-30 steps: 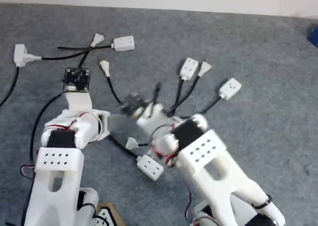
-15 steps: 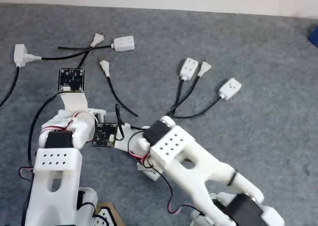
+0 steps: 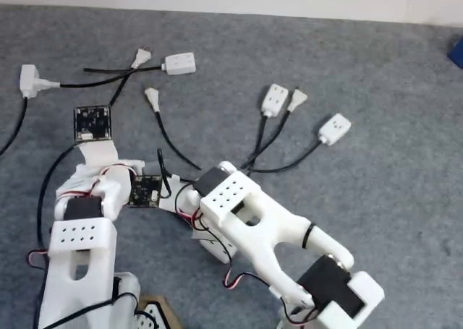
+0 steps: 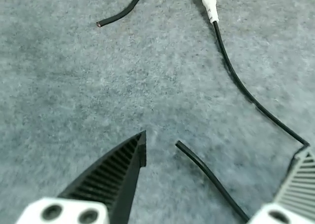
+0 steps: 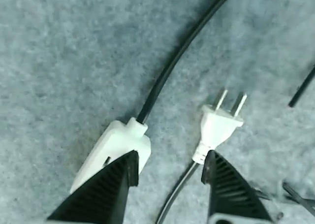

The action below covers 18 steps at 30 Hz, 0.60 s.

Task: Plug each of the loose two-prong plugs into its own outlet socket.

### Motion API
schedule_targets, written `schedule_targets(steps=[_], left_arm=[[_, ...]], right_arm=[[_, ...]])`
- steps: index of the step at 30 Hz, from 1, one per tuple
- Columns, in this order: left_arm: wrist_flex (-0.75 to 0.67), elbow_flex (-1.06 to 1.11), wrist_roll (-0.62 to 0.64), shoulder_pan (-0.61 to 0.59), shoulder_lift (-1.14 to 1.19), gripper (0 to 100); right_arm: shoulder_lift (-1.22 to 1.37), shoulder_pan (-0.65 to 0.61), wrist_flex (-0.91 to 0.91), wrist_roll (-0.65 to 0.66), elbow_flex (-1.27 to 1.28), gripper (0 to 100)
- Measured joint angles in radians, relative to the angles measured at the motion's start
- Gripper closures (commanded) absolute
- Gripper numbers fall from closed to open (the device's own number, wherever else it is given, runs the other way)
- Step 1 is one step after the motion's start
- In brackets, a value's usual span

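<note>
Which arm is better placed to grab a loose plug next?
Likely right: the right pincer, open, sits just short of a two-prong plug beside an outlet socket. The left pincer straddles a bare cord end.

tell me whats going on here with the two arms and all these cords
Nothing is held yet. The right gripper hangs open over a loose two-prong plug and a white outlet socket lying side by side on the grey carpet. The left gripper is open above a black cord.
</note>
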Motion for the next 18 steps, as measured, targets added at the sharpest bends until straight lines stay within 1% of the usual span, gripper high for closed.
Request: schedule_targets(steps=[4,10,15,18], left_arm=[[-0.058,0.029,0.000,-0.002,0.000,57],[-0.063,0.034,0.000,-0.002,0.000,57],[-0.063,0.034,0.000,-0.002,0.000,57],[-0.064,0.034,0.000,-0.002,0.000,57]], right_arm=[[0.066,0.003,-0.060,-0.002,0.000,78.5],[0.087,0.009,-0.069,-0.002,-0.003,78.5],[0.087,0.052,-0.075,-0.002,-0.002,78.5],[0.086,0.057,-0.086,-0.008,-0.002,78.5]])
